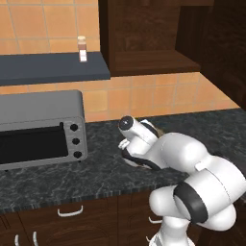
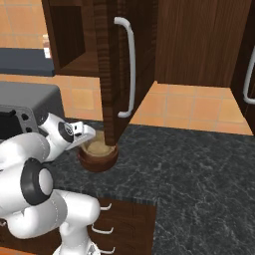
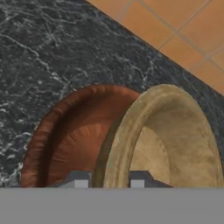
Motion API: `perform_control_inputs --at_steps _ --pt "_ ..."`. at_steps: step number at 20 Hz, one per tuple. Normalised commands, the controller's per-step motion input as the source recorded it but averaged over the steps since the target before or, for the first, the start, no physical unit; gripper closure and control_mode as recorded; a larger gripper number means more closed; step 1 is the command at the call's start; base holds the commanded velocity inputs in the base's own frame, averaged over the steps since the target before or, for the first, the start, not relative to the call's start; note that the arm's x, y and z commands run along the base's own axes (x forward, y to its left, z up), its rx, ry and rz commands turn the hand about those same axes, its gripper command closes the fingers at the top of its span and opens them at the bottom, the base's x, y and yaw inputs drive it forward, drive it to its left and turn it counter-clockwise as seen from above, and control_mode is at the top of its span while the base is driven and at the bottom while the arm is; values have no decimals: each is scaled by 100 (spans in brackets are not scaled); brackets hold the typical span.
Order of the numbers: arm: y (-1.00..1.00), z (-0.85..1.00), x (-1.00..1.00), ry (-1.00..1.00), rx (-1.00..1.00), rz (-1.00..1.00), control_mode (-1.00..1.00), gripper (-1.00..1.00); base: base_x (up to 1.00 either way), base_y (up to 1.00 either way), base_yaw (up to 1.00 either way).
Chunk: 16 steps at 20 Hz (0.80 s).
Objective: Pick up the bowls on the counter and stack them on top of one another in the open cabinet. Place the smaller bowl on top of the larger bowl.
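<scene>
In the hand view the smaller bowl, light tan, stands tilted with its rim between my two fingertips. My gripper is shut on that rim. Right behind it lies the larger bowl, dark reddish-brown, on the counter. From the right base view the tan bowl stands tilted above the brown bowl, and my gripper reaches it from the left. The open cabinet hangs above the counter, its shelf bare.
A silver toaster oven stands on the counter to the left. A grey-blue wall shelf carries a small bottle. The cabinet's open door with its white handle hangs directly over the bowls.
</scene>
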Motion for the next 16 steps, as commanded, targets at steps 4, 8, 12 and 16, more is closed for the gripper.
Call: perform_control_inputs --at_steps 4,8,12,16 --pt "1 43 -2 0 0 0 -100 -100 0 0 0" --pt "29 49 -70 4 0 0 -100 -100 0 0 0" --pt "34 -18 -27 20 0 0 -100 -100 0 0 0" --pt "3 -34 0 11 -1 0 -100 -100 0 0 0"
